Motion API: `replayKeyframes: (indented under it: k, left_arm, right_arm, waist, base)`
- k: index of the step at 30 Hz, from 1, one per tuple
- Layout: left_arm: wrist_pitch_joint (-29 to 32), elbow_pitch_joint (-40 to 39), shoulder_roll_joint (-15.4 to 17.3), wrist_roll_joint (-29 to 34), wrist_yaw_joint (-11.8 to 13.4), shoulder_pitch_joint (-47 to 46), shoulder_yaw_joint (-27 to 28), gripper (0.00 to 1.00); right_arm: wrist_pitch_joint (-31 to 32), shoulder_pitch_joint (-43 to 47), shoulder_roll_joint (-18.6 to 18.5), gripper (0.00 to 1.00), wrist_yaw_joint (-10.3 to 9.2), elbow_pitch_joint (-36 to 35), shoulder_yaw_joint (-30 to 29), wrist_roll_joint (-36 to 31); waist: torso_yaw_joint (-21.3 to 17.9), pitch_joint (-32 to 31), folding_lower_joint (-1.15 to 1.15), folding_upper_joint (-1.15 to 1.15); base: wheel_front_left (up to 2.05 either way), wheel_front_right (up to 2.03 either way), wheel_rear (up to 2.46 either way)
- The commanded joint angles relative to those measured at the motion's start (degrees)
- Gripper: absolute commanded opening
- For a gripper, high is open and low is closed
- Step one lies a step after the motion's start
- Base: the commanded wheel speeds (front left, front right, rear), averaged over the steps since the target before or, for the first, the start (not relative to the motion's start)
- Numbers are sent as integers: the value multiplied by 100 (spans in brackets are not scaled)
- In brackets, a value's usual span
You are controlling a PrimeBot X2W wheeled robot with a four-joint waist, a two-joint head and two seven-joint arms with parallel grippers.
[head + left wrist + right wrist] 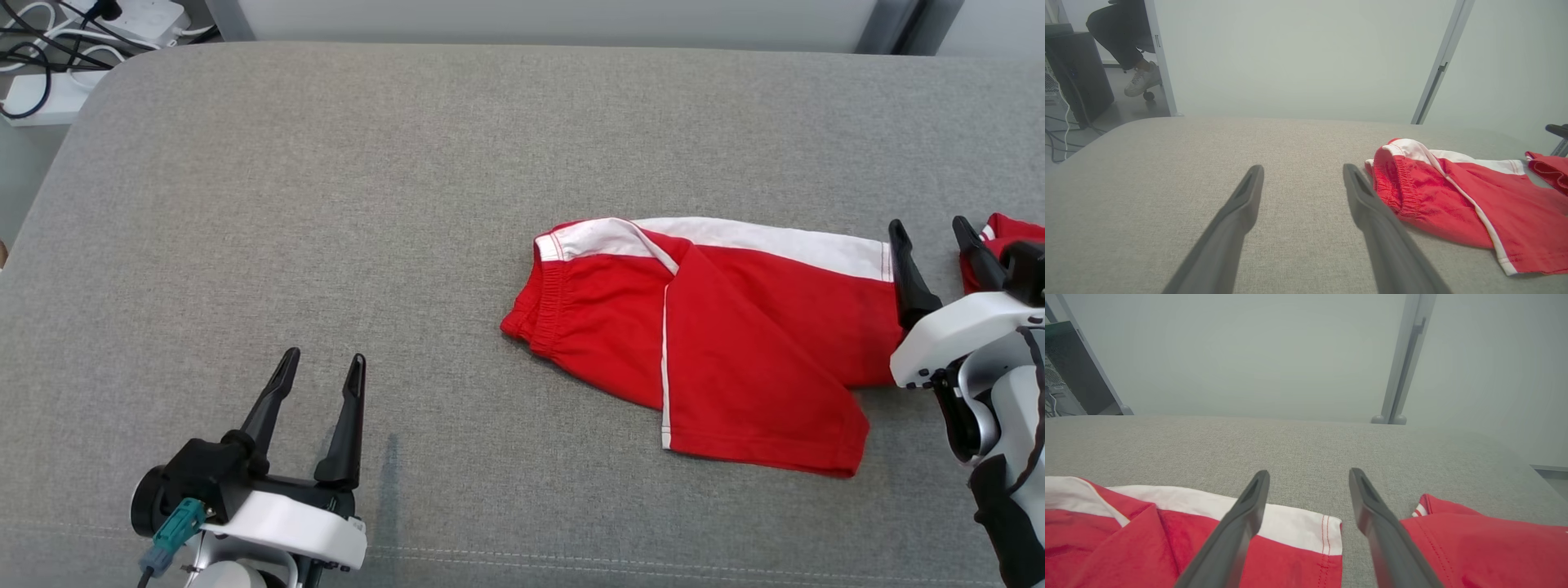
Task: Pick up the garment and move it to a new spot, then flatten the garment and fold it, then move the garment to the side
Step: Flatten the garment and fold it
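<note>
The garment (735,327) is a pair of red shorts with a white side stripe, lying partly folded on the grey padded table (326,204), right of centre. Its elastic waistband (1396,188) points left. A further red piece (1008,233) lies at the right edge; I cannot tell whether it joins the rest. My right gripper (929,224) is open over the gap between the garment's white-hemmed end (1306,535) and that red piece (1474,539), holding nothing. My left gripper (324,356) is open over bare fabric at the lower left, apart from the garment (1453,204).
Power strips and cables (49,49) lie on the floor beyond the table's far left corner. A seated person's foot (1141,79) and a dark cabinet (1077,73) are beyond that. A pale wall with a metal post (1404,359) runs behind the table.
</note>
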Motion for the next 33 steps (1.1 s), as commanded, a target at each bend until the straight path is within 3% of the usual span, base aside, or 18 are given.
replayKeyframes:
  k: [1,8,18,26,33]
  left_arm:
    - [-58,-105,100,77,-42,-270,237,100]
    - [-59,-73,113,146,-100,-227,332,100]
    - [-49,-57,195,179,-109,-93,352,100]
    - [35,-66,267,144,-86,-15,347,100]
    - [114,-159,302,142,-43,-13,316,100]
  right_arm:
    - [-98,15,-20,100,17,-186,125,20]
    - [-126,858,169,100,17,-1589,-69,-221]
    - [-127,2552,771,100,17,-3402,-200,-699]
    - [-21,3310,1006,100,17,-4022,-38,-807]
    - [124,3453,1075,100,17,-4278,71,-824]
  waist:
    - [-15,-13,0,0]
    - [-120,-117,0,0]
    - [-329,-306,0,0]
    - [-483,-416,0,0]
    - [-585,-412,0,0]
  base:
    - [0,0,0]
    - [0,0,0]
    - [0,0,0]
    - [0,0,0]
    - [0,0,0]
